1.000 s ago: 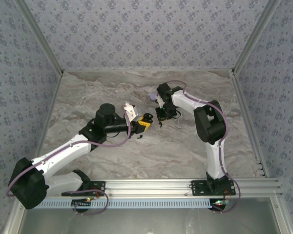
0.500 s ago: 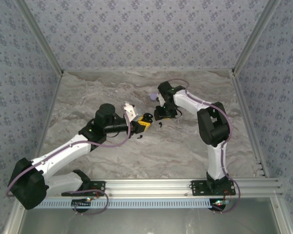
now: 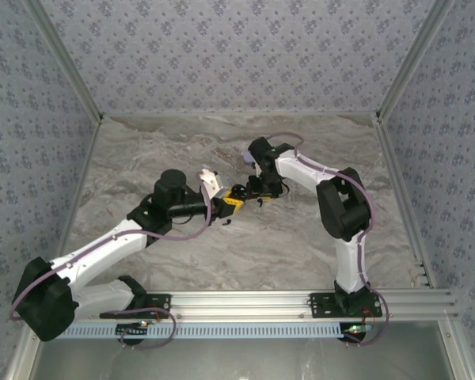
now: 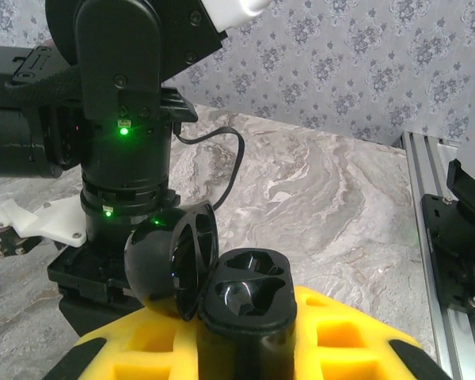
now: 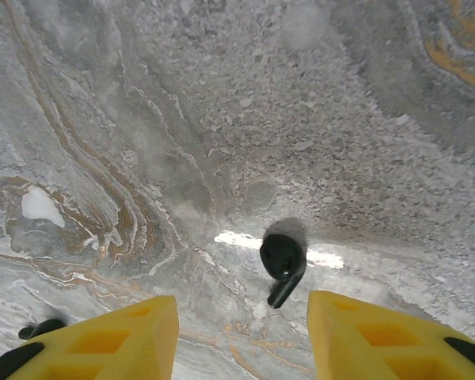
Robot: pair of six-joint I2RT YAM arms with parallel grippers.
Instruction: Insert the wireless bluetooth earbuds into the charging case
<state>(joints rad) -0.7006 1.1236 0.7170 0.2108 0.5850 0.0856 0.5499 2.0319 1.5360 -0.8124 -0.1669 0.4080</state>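
Right end effector (image 5: 241,336) spread over earbud (image 5: 283,260) | left one (image 4: 245,352) clamps case (image 4: 249,294)

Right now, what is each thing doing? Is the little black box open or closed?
Charging case: lid open, both slots empty.
Left gripper: shut on the charging case.
Right gripper: open, holding nothing.
Black earbud: loose on the table, just ahead of the open fingers, not gripped.
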